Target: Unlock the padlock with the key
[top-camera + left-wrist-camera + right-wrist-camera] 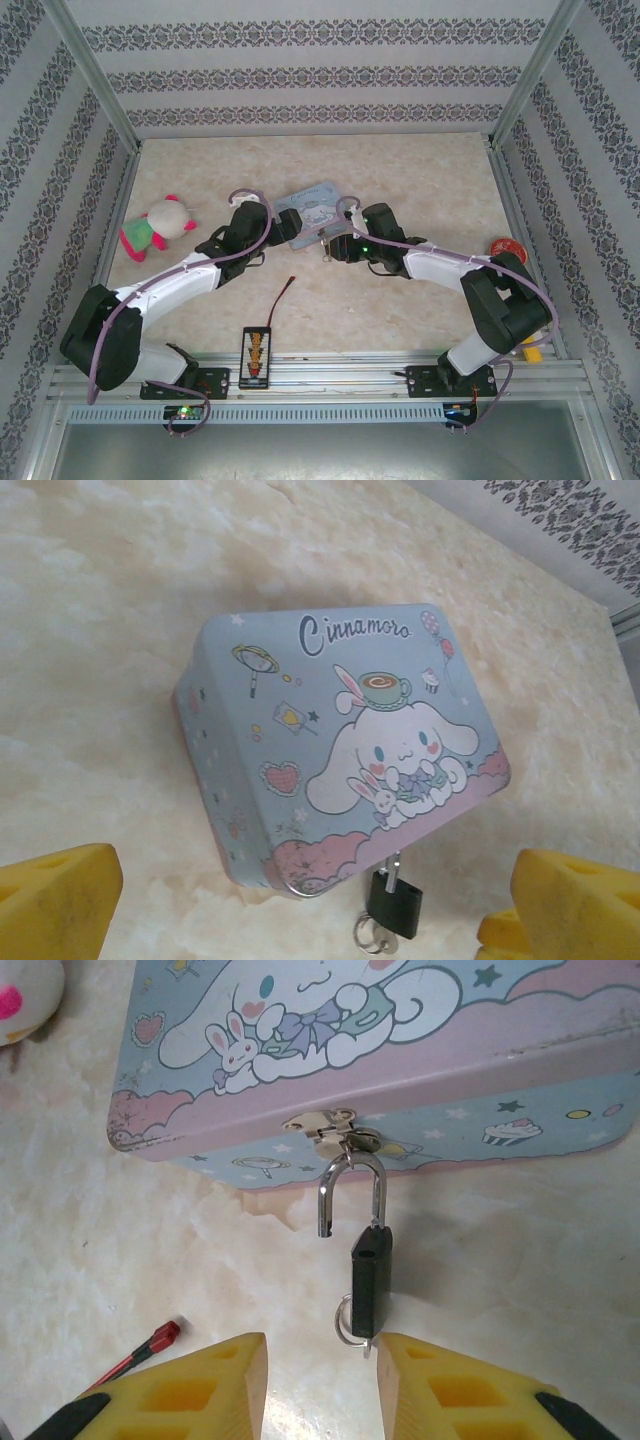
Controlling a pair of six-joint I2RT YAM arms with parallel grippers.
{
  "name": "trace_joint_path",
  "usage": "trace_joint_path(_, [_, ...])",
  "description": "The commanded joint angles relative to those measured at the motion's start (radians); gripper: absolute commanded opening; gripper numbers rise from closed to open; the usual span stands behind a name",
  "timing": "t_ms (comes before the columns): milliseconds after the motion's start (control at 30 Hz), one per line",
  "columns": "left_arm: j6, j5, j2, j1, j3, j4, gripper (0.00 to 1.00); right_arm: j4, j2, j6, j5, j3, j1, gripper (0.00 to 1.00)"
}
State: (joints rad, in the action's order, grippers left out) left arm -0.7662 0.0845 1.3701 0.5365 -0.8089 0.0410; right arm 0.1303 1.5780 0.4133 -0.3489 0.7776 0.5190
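Right claw sits slightly parted near the padlock, left claw spread wide, empty.

padlock hooked on tin's hasp, key at padlock's base, plush toy left of tin

Light-blue tin, lid, left wrist view: dark-blue cursive lettering "Cinnamoro" along upper edge. Word's end meets printed balloons; any further letters cannot be told. Below lettering: cartoon white long-eared puppy with cup on head, red heart, small stars.
Same tin's front wall, right wrist view: printed stars, cupcake motif.
Black strip at near table edge, top view: column of orange marks, too small to read.
Red disc at right: pale marking, illegible.
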Motion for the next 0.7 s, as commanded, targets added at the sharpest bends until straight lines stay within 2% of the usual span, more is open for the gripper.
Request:
trace_joint_path(0, [0.061, 0.015, 0.02, -0.029, -0.042, -0.053, 0.99, -0.026, 0.029, 0.035, -0.004, 0.042, -0.006, 0.35])
trace_joint_path(667, [0.143, -0.006, 0.253, -0.093, -0.162, -0.048, 0.99, 0.014, 0.188, 0.14, -0.015, 0.113, 0.019, 0.37])
